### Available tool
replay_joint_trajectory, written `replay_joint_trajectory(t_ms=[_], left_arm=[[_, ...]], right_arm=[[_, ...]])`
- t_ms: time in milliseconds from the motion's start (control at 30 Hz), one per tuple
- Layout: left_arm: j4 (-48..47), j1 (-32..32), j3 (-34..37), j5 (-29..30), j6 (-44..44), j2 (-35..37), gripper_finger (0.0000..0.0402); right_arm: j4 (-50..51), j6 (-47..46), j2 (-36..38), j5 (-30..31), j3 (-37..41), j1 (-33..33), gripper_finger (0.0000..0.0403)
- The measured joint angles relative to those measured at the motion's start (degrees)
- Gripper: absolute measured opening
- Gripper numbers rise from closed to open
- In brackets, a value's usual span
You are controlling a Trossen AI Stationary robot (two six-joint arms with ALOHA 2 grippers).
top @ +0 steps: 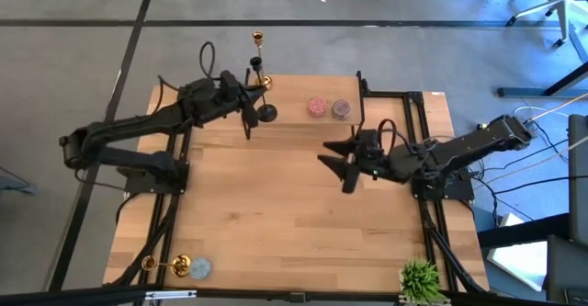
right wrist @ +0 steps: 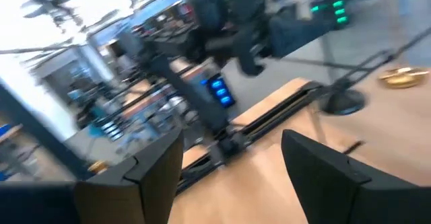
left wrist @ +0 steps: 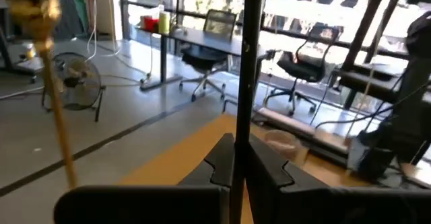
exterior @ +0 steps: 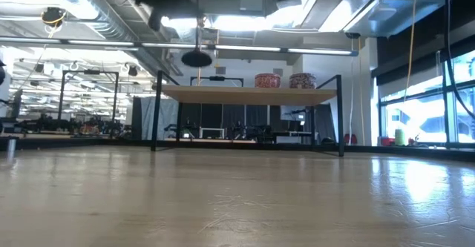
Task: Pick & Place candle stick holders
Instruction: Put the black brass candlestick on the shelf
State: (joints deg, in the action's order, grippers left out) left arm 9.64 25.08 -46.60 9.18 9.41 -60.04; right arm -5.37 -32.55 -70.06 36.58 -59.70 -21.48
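Left hand [top: 250, 113] clamped on dark holder [top: 261, 93] at far-left edge of desk [top: 294, 214].
Risk: thin stem slipping or swinging in the pinch, its base clipping the upright gold holder [top: 260, 60] just beside and toppling it off the far edge. Left arm stretched toward that edge. Right hand [top: 344, 164] hovering mid-desk on the right, fingers apart, empty. Second gold holder [top: 165, 266] standing at near-left corner.

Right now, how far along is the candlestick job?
Probably done: one shiny gold candlestick stands at the table's far edge. In hand: the left gripper is shut on a slim dark candlestick beside it. Left: another gold candlestick stands at the near left corner. The open right gripper hovers mid-table.
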Motion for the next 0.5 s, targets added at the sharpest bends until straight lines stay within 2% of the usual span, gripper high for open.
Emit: replay_joint_trajectory(t_ms=[133, 367, 500], left_arm=[[3.5, 5.8, 2.4, -5.1, -0.9, -0.1, 0.0012], [11.8, 14.3, 3.2, -23.2, -4.6, -2.7, 0.0012], [13.3, 16.9, 3.2, -29.9, -8.5, -3.7, 0.0012]], right_arm=[[0.2, 0.0, 0.0, 0.9, 0.0, 1.5, 0.0254], [1.5, 0.0, 0.0, 0.9, 0.0, 3.8, 0.0254], [1.6, -0.2, 0.0, 0.8, 0.0, 4.8, 0.0254]])
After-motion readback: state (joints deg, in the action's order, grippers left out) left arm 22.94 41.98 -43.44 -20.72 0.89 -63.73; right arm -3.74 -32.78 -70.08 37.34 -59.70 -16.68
